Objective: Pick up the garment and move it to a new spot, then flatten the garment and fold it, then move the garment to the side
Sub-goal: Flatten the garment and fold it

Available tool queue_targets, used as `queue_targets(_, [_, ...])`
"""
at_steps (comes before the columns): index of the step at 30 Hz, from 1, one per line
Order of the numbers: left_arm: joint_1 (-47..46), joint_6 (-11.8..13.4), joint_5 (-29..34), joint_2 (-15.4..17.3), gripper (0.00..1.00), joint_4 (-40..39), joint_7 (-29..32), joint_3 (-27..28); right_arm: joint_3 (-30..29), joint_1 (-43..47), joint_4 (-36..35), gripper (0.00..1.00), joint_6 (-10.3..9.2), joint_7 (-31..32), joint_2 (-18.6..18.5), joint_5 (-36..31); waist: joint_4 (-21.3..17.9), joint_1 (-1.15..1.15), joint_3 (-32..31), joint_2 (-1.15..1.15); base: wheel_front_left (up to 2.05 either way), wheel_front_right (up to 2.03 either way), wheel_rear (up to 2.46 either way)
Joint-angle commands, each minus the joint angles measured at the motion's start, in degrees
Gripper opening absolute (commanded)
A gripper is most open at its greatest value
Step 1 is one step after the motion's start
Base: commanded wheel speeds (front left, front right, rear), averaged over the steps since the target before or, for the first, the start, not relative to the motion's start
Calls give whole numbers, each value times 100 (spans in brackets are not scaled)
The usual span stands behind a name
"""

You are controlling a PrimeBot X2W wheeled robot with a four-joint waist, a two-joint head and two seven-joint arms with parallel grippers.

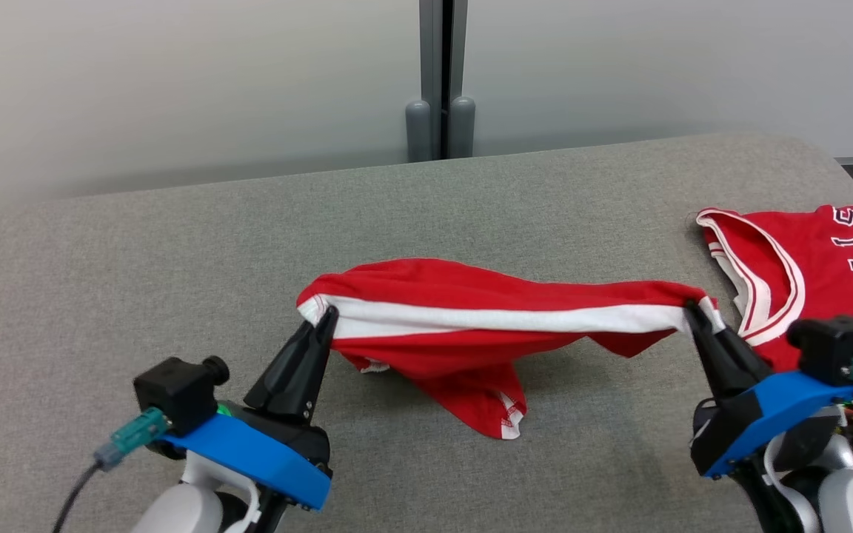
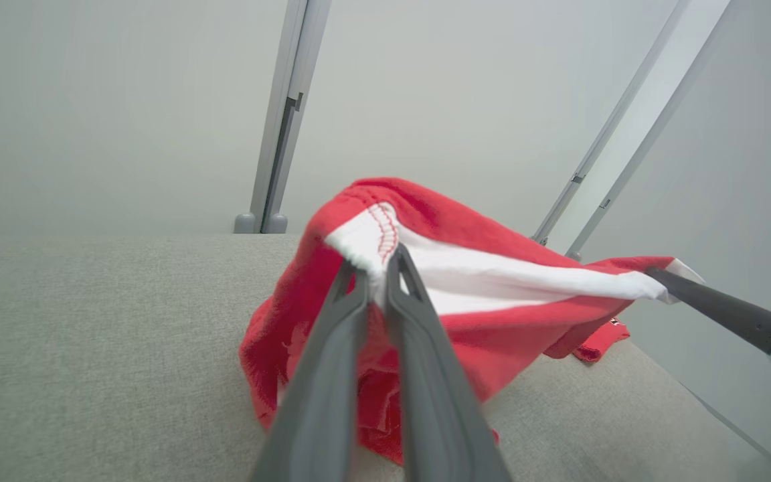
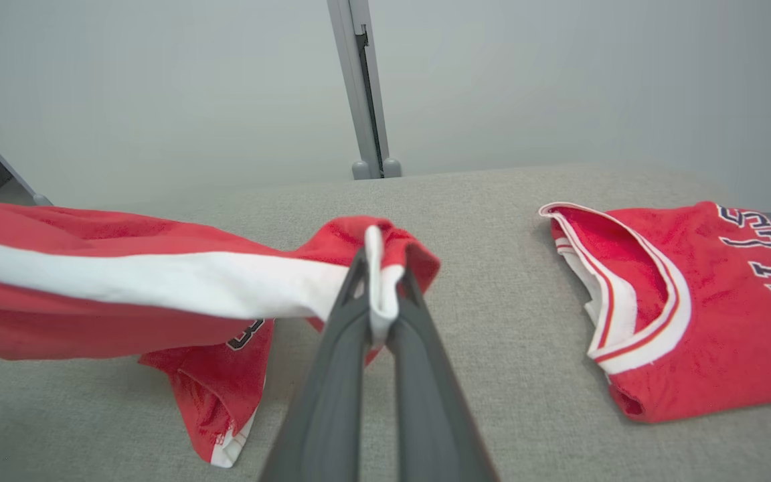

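The garment (image 1: pixel 471 311) is red with a broad white band and hangs stretched between my two grippers above the grey cloth surface. My left gripper (image 1: pixel 326 314) is shut on its left end, where the left wrist view shows the white hem (image 2: pixel 365 244) pinched between the fingers (image 2: pixel 332 375). At the other end my right gripper (image 1: pixel 693 311) is shut on the white band (image 3: pixel 375 294). A loose red part of the garment (image 3: pixel 218 395) droops down and touches the surface.
A second red jersey (image 1: pixel 811 274) with white trim and dark letters lies folded at the right edge of the grey surface (image 1: pixel 175 281). A grey post (image 1: pixel 440 81) and pale wall panels stand behind the far edge.
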Motion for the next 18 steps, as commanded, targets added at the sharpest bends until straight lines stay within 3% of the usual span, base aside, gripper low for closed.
queue_targets(1, [51, 51, -93, 107, 0, -280, 131, 91, -60, 113, -273, 0, 1, 116, -11, 63, -7, 1, -4, 0, 0, 0, 0])
queue_targets(5, [72, 293, -560, 412, 0, -1469, 810, 377, -182, 282, -1396, 0, 1, 627, -10, 154, -29, 1, 48, 0, 0, 0, 0])
queue_targets(9, [-337, 492, -967, 618, 0, -2007, 1531, 602, -188, -92, -1822, 0, 1, 983, -37, 266, -71, 1, 244, 0, 0, 0, 0])
queue_targets(13, [-1034, 595, -1252, 724, 0, -1714, 2059, 811, -107, -925, -1394, 0, 1, 1186, -184, 526, -157, 1, 592, 0, 0, 0, 0])
queue_targets(18, [-2157, 586, -1246, 694, 0, -890, 2110, 1103, 139, -2543, -209, 0, -1, 1055, -480, 674, -343, 1, 1099, 0, 0, 0, 0])
